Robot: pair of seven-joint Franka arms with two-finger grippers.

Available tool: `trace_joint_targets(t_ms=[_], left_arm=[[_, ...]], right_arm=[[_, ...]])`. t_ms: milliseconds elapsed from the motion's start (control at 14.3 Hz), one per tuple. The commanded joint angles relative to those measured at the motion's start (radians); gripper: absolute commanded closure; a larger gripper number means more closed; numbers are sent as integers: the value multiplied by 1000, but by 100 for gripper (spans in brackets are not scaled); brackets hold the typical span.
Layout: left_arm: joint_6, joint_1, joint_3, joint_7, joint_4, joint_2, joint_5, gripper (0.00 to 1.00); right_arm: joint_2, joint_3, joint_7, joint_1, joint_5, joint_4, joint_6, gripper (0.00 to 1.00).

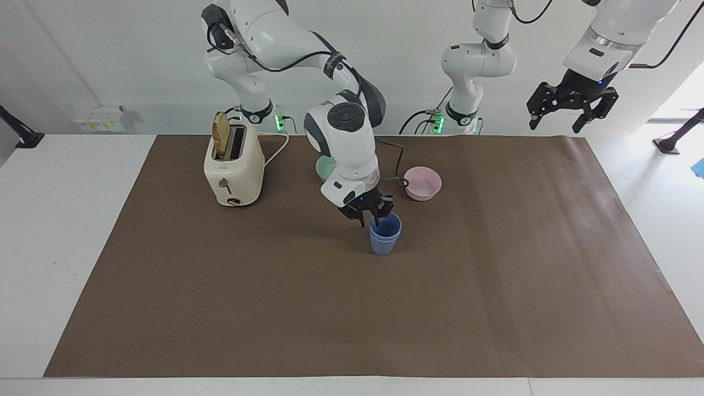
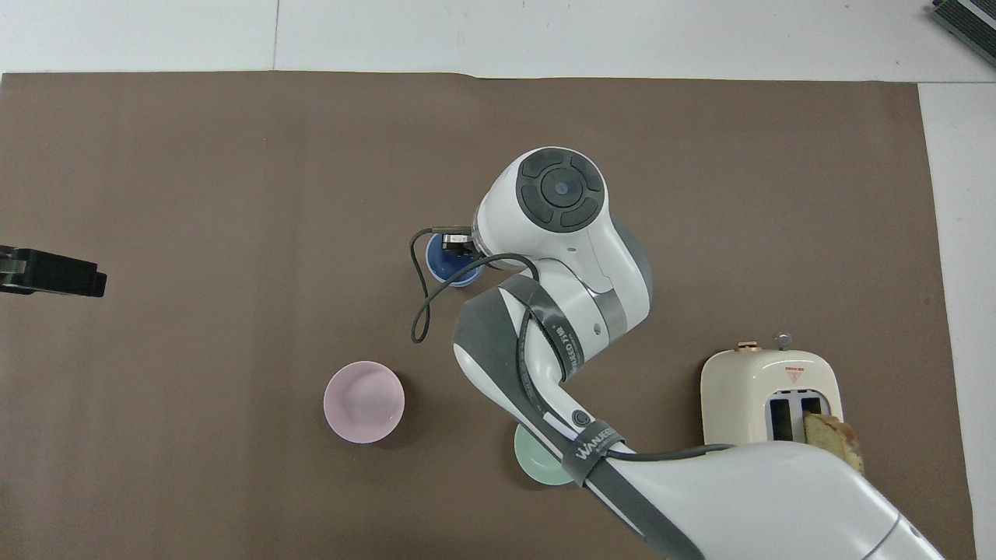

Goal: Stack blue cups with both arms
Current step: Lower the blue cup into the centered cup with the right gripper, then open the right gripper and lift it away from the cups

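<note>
The two blue cups (image 1: 385, 237) stand upright on the brown mat, one nested deep in the other, so only a narrow band of the inner cup's rim shows above the outer one. My right gripper (image 1: 373, 214) is open just over the stack's rim, on the side nearer the robots, with one finger reaching down at the rim. In the overhead view the right arm's wrist covers part of the cups (image 2: 447, 267). My left gripper (image 1: 556, 122) is open and empty, and waits high over the left arm's end of the table; it also shows in the overhead view (image 2: 54, 272).
A pink bowl (image 1: 422, 182) and a green bowl (image 1: 325, 165) sit nearer to the robots than the cups. A cream toaster (image 1: 234, 168) with a slice of bread in it stands toward the right arm's end. The right arm's cable hangs beside the pink bowl.
</note>
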Motion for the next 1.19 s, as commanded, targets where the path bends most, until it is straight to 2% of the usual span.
trace_joint_targets(t_ms=[0, 70, 349, 628, 1116], left_arm=[[-21, 15, -10, 8, 10, -7, 9, 0], [-21, 15, -10, 8, 10, -7, 9, 0], [-21, 15, -10, 8, 10, -7, 9, 0], [-21, 15, -9, 8, 10, -7, 9, 0], [-21, 15, -10, 8, 10, -7, 9, 0]], right_arm=[[-4, 5, 12, -5, -1, -6, 21, 27], [-4, 5, 15, -3, -4, -3, 19, 0], [-20, -4, 7, -43, -4, 31, -28, 0], [-50, -9, -27, -114, -23, 129, -203, 0], [-177, -10, -207, -239, -29, 140, -395, 0]])
